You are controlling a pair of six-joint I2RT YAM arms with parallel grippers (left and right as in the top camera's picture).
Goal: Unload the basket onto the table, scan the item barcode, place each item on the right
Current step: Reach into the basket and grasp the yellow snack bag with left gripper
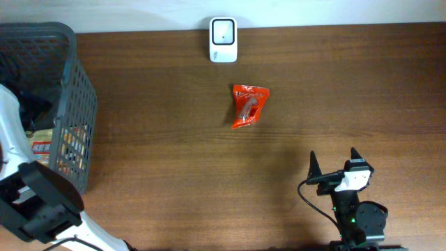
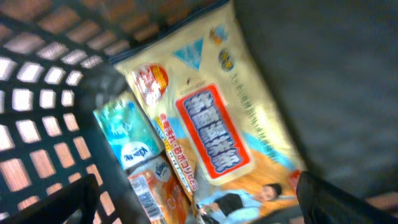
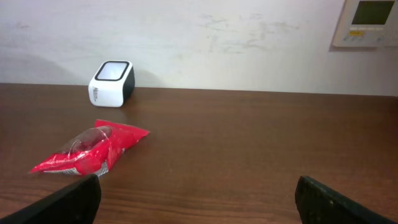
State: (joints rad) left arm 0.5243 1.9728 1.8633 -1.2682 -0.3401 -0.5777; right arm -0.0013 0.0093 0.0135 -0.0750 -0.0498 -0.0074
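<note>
My left arm reaches down into the dark mesh basket at the left. In the left wrist view my left gripper is open above a yellow packet with a red label, touching nothing. Beside that packet lie a teal tissue pack and an orange one showing a barcode. A red packet lies on the table in front of the white scanner. My right gripper is open and empty near the front right edge.
The basket wall is close on the left of my left fingers. A wall-mounted control panel hangs behind the table at the right. Brown tabletop lies between the basket and the right arm.
</note>
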